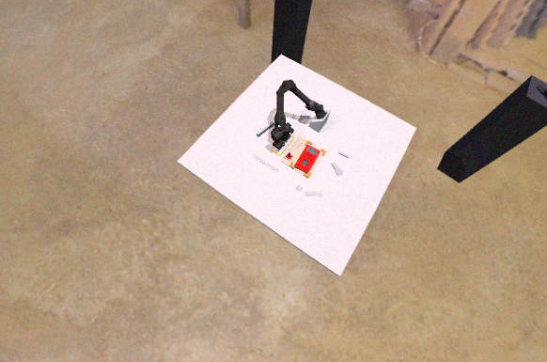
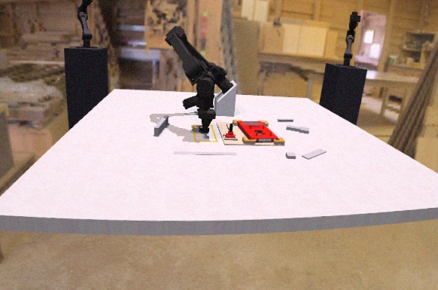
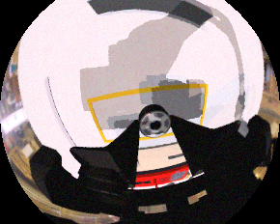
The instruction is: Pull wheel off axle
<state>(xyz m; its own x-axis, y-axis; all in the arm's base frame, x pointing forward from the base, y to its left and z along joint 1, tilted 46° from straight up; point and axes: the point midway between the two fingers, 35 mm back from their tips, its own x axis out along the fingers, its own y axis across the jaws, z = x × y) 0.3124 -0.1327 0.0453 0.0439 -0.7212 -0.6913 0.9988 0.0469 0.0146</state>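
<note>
The wheel (image 3: pixel 154 118), a dark tyre with a grey hub, is held between the fingertips in the wrist view. My gripper (image 1: pixel 278 146) (image 2: pixel 204 129) (image 3: pixel 154 121) is shut on it and points down, low over the marked area. The marked area is a yellow outline (image 1: pixel 281 155) (image 2: pixel 205 141) (image 3: pixel 116 93) on the table. I cannot tell whether the wheel touches the table; in the top and exterior views the gripper hides it. The upright axle (image 1: pixel 289 155) (image 2: pixel 230 128) is a bare black peg on a red base, beside the outline.
The axle stands on a pale board (image 2: pixel 229 142) with a red plate (image 1: pixel 307 157) (image 2: pixel 248 127) and orange corners. A grey bar (image 1: pixel 265 129) (image 2: pixel 161 126) lies left of the outline, a thin pale strip (image 2: pixel 205 153) in front. Several grey blocks lie right of the board.
</note>
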